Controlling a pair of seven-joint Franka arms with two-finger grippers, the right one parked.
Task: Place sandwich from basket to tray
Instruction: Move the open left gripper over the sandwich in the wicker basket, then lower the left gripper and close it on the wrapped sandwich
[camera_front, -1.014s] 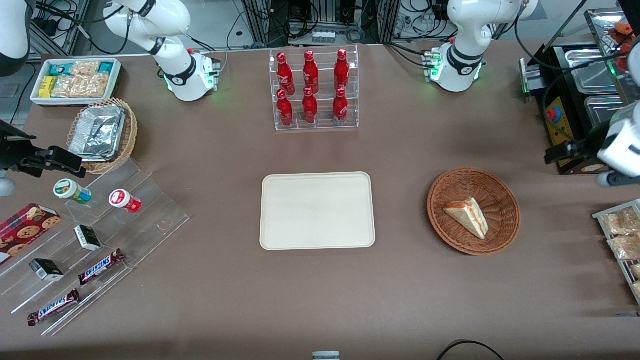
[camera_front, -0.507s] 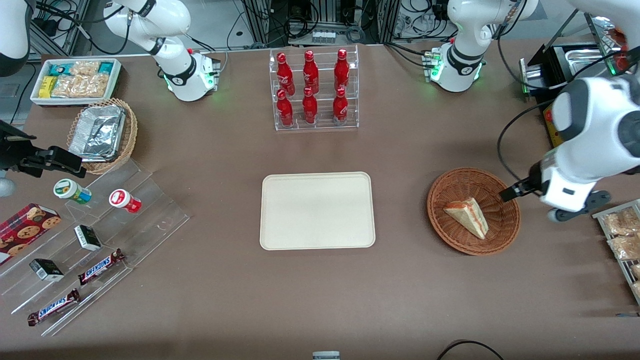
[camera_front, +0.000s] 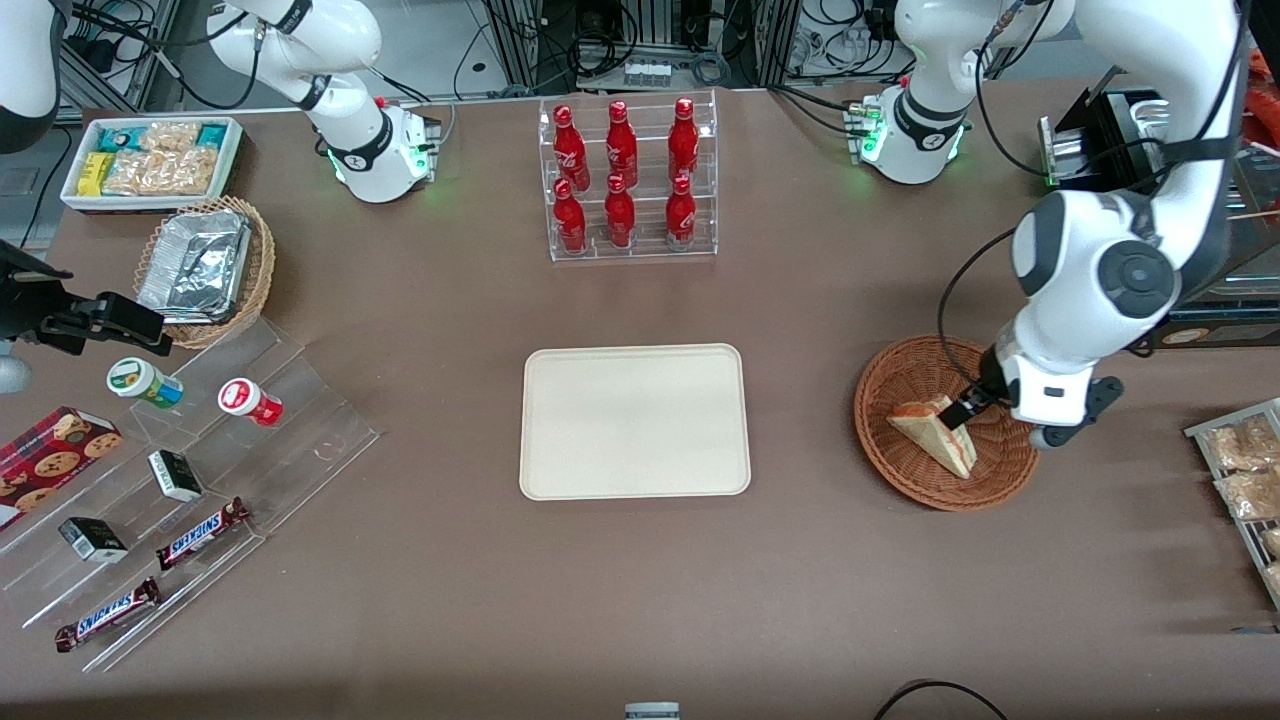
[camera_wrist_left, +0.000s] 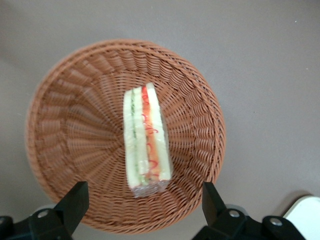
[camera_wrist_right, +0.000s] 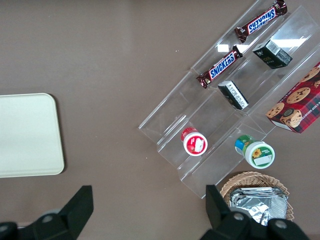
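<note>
Wrist view: gripper (camera_wrist_left: 142, 210) hovers w/ jaws spread wide, sandwich (camera_wrist_left: 146, 140) between them in basket (camera_wrist_left: 200, 100); approach step, next descend & close.

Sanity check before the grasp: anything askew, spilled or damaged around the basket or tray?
Nothing stands out. The sandwich lies whole in the basket, filling edge up. The tray sits flat and bare. The gripper is open above the sandwich.
</note>
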